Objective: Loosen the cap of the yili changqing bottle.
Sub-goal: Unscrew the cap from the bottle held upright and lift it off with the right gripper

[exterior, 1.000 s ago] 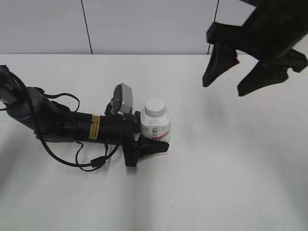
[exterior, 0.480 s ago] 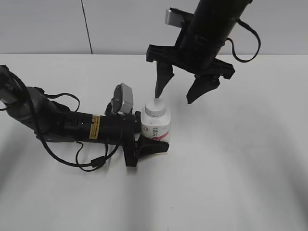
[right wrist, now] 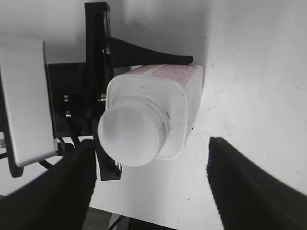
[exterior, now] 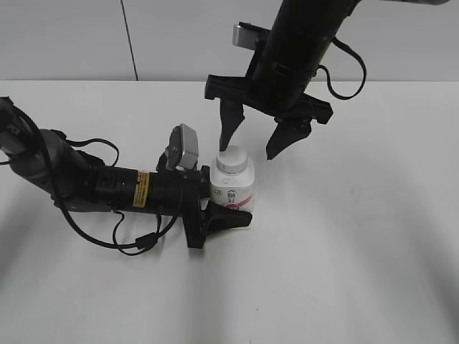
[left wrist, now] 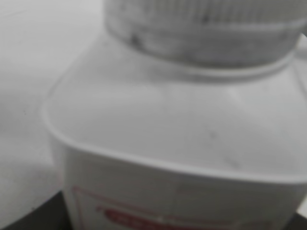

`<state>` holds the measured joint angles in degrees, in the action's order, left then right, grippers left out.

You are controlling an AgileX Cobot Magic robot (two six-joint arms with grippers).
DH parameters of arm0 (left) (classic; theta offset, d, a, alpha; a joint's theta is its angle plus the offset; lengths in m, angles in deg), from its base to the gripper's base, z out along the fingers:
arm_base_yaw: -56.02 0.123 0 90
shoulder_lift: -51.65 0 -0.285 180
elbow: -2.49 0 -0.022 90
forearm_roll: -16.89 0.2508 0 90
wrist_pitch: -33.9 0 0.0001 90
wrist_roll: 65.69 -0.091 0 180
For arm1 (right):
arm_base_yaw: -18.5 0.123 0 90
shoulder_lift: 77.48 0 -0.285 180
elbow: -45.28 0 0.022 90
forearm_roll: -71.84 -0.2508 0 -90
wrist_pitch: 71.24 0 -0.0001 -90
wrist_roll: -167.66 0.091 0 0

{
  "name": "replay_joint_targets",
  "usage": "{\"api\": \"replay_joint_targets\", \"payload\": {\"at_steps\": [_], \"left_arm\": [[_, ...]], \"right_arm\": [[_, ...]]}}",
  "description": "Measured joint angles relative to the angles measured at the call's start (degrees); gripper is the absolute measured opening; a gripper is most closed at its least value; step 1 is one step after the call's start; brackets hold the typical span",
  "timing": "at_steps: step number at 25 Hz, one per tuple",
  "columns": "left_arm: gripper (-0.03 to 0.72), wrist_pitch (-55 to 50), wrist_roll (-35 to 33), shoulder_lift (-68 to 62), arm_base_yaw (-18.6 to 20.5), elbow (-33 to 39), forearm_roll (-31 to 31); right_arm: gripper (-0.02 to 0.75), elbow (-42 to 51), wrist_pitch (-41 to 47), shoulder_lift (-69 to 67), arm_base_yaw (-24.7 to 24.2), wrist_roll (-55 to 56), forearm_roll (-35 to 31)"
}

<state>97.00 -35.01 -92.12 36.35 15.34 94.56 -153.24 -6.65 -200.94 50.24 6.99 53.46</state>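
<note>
The yili changqing bottle (exterior: 232,192) stands upright on the white table, with its white cap (exterior: 232,158) on. My left gripper (exterior: 239,202) lies low on the table and is shut on the bottle's body; one black finger (exterior: 228,218) runs along the near side. In the left wrist view the bottle (left wrist: 168,124) fills the frame under the ribbed cap (left wrist: 201,28). My right gripper (exterior: 249,150) hangs open, pointing down, its fingertips just above and beside the cap. From its wrist I look down on the cap (right wrist: 131,135) and bottle (right wrist: 165,93), between dark fingers (right wrist: 55,191).
The left arm (exterior: 107,188) with its grey wrist camera (exterior: 183,147) and looped cables (exterior: 136,242) stretches across the left of the table (exterior: 344,251). A wall rises behind the table's far edge. The table's edge shows at the bottom of the right wrist view.
The right arm has swung in from the upper right and come down over the bottle, its gripper staying open. The left arm and bottle have not moved.
</note>
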Motion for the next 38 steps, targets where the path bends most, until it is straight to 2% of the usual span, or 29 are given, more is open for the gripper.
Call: {"api": "replay_joint_targets", "payload": {"at_steps": [10, 21, 27, 33, 38], "left_arm": [[0.421, 0.0, 0.0, 0.0, 0.0, 0.0, 0.0], [0.421, 0.0, -0.05, 0.0, 0.0, 0.0, -0.05], [0.421, 0.0, -0.05, 0.0, 0.0, 0.0, -0.05], [0.421, 0.0, -0.05, 0.0, 0.0, 0.0, -0.05], [0.421, 0.0, -0.05, 0.0, 0.0, 0.0, -0.05]], "right_arm": [[0.565, -0.35, -1.7, -1.93, 1.71, 0.23, -1.39], [0.561, -0.39, -2.31, -2.6, 2.08, 0.23, 0.13], [0.494, -0.39, -2.99, -2.6, 2.08, 0.23, 0.39], [0.475, -0.39, -3.02, -2.66, 2.08, 0.3, 0.39], [0.386, -0.39, -2.84, -2.66, 2.08, 0.3, 0.39]]}}
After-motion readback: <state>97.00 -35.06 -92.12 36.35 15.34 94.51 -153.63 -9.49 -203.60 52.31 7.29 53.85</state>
